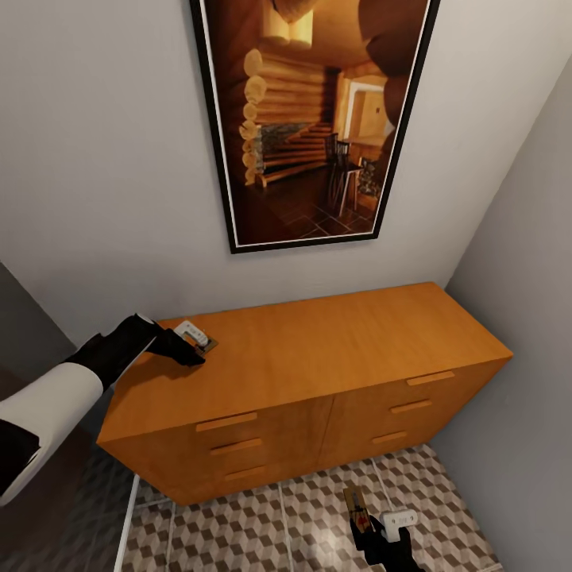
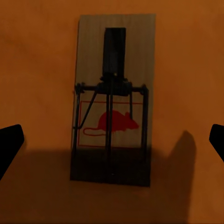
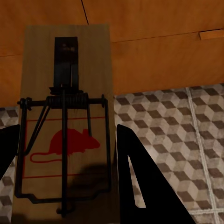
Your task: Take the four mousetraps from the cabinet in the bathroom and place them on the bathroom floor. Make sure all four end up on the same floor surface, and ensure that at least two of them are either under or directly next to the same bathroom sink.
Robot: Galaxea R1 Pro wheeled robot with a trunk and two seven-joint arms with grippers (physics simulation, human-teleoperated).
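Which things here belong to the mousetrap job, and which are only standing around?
For the job:
- mousetrap on the cabinet top
- mousetrap in the right gripper
- cabinet
- tiled floor

Not for the job:
- framed picture
- wall

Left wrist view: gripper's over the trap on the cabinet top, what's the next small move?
Probably lower the left gripper and close it: its fingers stand open on both sides of the flat wooden mousetrap with the red mouse print, which lies ungrasped on the orange-brown wooden cabinet.

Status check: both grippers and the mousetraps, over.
Left gripper open over mousetrap on cabinet. Right gripper shut on second mousetrap above bathroom floor. Nothing obstructing.
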